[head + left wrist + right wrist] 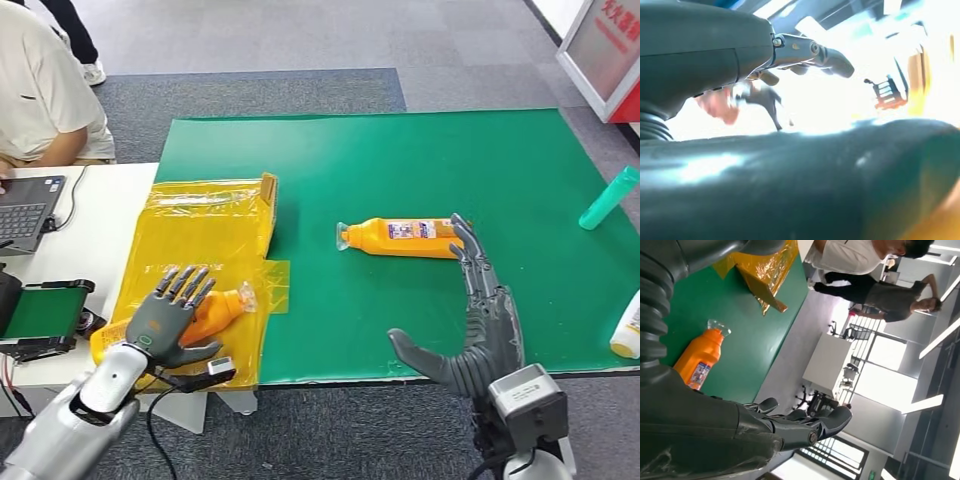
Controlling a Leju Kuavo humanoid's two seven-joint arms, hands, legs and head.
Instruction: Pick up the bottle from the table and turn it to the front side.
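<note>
I log the orange bottle (400, 238) lying on its side on the green mat (453, 170), cap end pointing toward the yellow box (204, 240), with bare mat all round it except on the side where my right robot hand (479, 320) stands. That robot hand is spread, thumb out wide, holding nothing; its fingertips (460, 232) reach the bottle's base end, though I cannot tell whether they touch. It sits at the mat's near edge, where the desk (98, 220) ends and grey floor begins.

My left robot hand (170, 318) is over the yellow box, well clear of the bottle, fingers spread flat above a second orange bottle (219, 310) lying in yellow wrapping. I cannot tell whether it touches that bottle.

Far from the bottle, toward the mat's right edge, lie a teal tube (610, 198) and a white bottle (628, 325). Beyond the yellow box from the bottle, a laptop (26, 208) stands on white desk before a seated person (41, 90).

The bottle carries a printed label (411, 230); its writing is too small to read.
</note>
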